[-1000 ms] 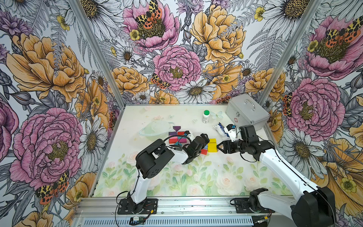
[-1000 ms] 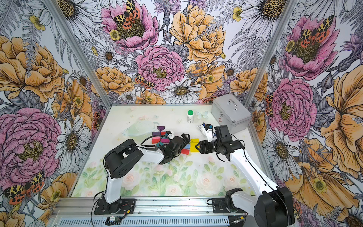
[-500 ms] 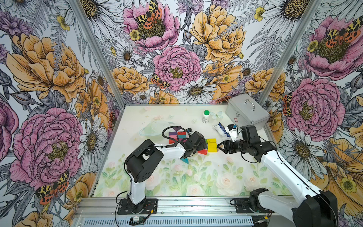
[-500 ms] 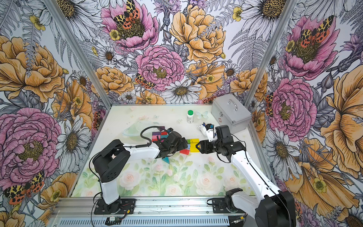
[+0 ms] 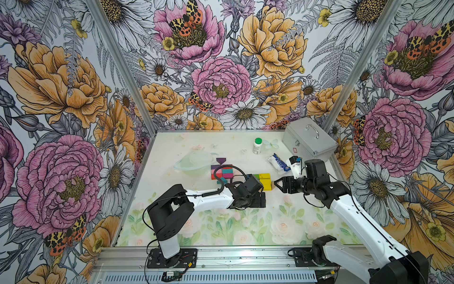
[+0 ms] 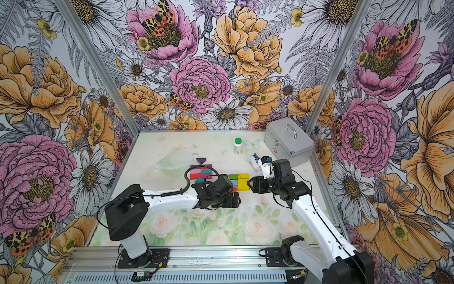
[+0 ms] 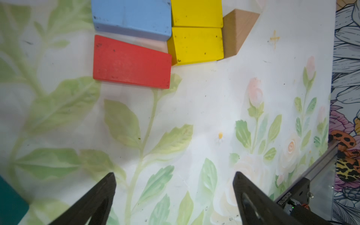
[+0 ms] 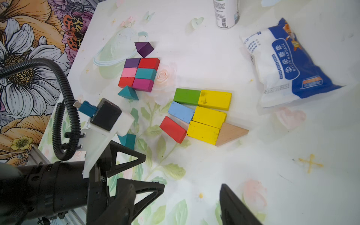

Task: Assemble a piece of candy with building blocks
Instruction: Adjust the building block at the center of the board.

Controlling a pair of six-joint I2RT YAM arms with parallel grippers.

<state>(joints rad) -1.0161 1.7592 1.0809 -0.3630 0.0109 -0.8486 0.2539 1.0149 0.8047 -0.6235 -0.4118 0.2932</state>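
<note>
A tight patch of building blocks (image 8: 139,75) in purple, red, pink, teal and magenta lies mid-table, with a purple triangle (image 8: 144,48) at its far end and a teal triangle (image 8: 127,93) at its near end. To its right lie green (image 8: 187,96), light blue (image 7: 131,17), red (image 7: 131,62), yellow (image 7: 196,44) and tan (image 7: 237,31) blocks. My left gripper (image 5: 263,199) hovers open and empty just in front of the red block. Right of the yellow blocks (image 5: 265,180) my right gripper (image 5: 276,185) is open and empty. Another teal triangle (image 8: 127,140) lies beside the left wrist.
A white bottle with a green cap (image 5: 257,145) stands at the back. A blue-and-white packet (image 5: 277,161) lies behind the right wrist, and a silver metal case (image 5: 308,139) fills the back right corner. A pale ringed planet is printed on the table left of the blocks.
The left arm has swung and its gripper has drawn back from the blocks toward the table's front, still open. The right arm has barely moved.
</note>
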